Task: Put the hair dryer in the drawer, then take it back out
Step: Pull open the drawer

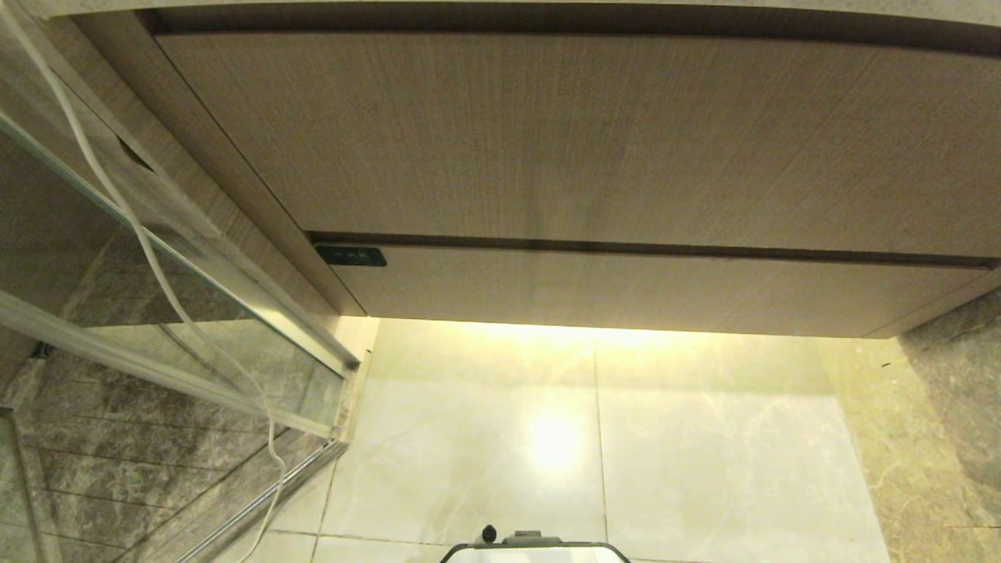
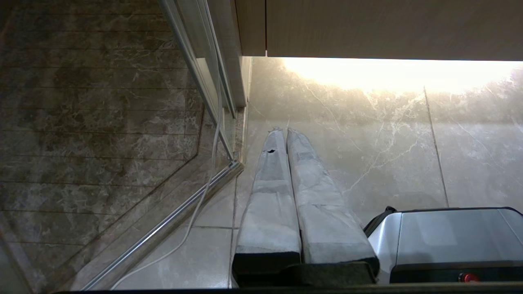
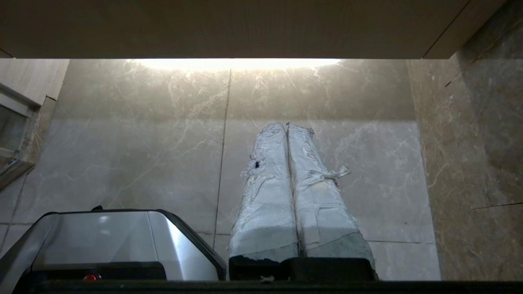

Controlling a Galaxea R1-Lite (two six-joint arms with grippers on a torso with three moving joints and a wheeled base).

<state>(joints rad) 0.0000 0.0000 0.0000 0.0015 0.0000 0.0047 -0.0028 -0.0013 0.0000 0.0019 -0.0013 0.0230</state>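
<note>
The robot is facing a wooden cabinet, and nothing of the task is under way yet. The drawer [image 1: 626, 289], the short light-wood front with a small dark label [image 1: 350, 256] at its left end, is sitting shut below a taller wood panel [image 1: 579, 133]. The hair dryer is not showing in any view, so where it lies cannot be told. A thin white cable [image 1: 148, 250] is hanging down past the glass door [image 1: 156, 313] on the left.

The left claw [image 2: 282, 131] and the right claw [image 3: 284, 125] are both hanging low over the pale marble floor [image 1: 704, 438], each with its wrapped fingers pressed together and holding nothing. Both are pointing toward the lit gap under the cabinet, well below the drawer front and apart from it.

The step in hand looks like the very start: finding the hair dryer and getting the drawer open. The next move probably calls for raising an arm to the drawer front and parting the fingers.
</note>
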